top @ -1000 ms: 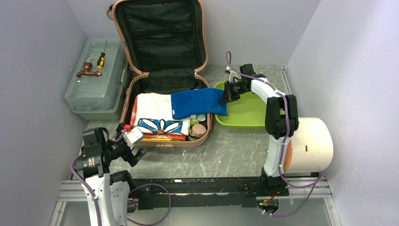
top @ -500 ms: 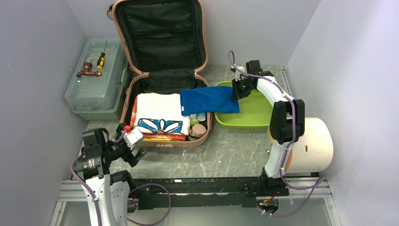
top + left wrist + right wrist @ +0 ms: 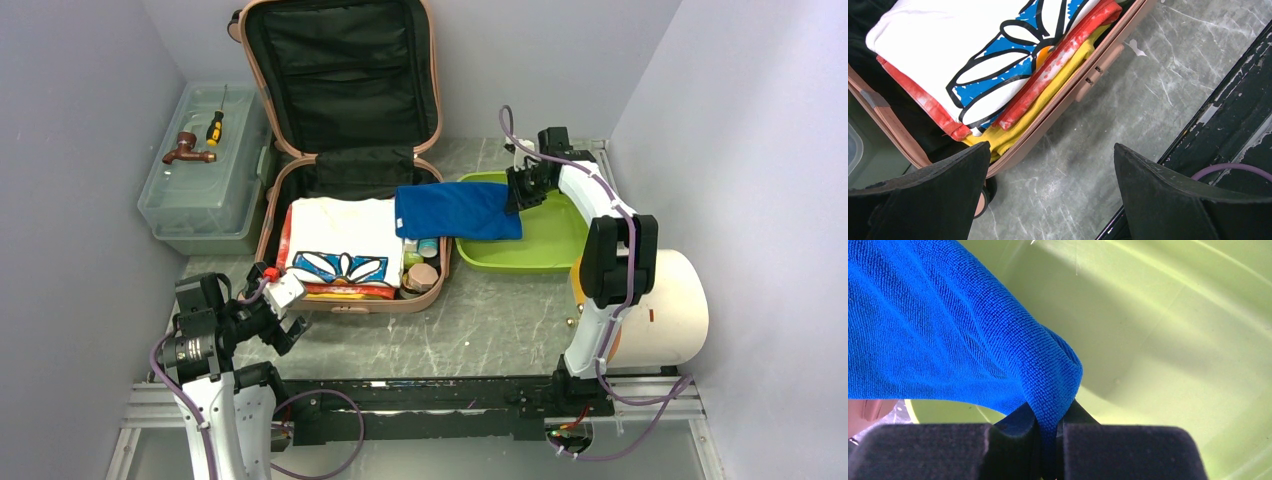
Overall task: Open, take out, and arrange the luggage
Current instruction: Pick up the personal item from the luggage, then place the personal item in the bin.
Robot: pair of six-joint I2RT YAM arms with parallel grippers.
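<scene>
One blue terry cloth (image 3: 455, 210), clenched in the right fingers (image 3: 938, 450), seemingly drapes onto a lime-green plastic tray (image 3: 545, 248); left fingers (image 3: 923, 200) gape beside the salmon-pink hard-shell suitcase (image 3: 370, 303).

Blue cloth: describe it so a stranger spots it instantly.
Find the open salmon-pink hard-shell suitcase. From its right edge a blue microfibre cloth spans to the lime green tray, pinched by the right gripper. No other fabric is plain blue.

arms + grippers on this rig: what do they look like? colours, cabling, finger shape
White links with black joint housings on both the left arm and the right arm. A purple cable runs along each, looping free near the wrist. The left gripper and right gripper have broad, blocky matte black fingers.
</scene>
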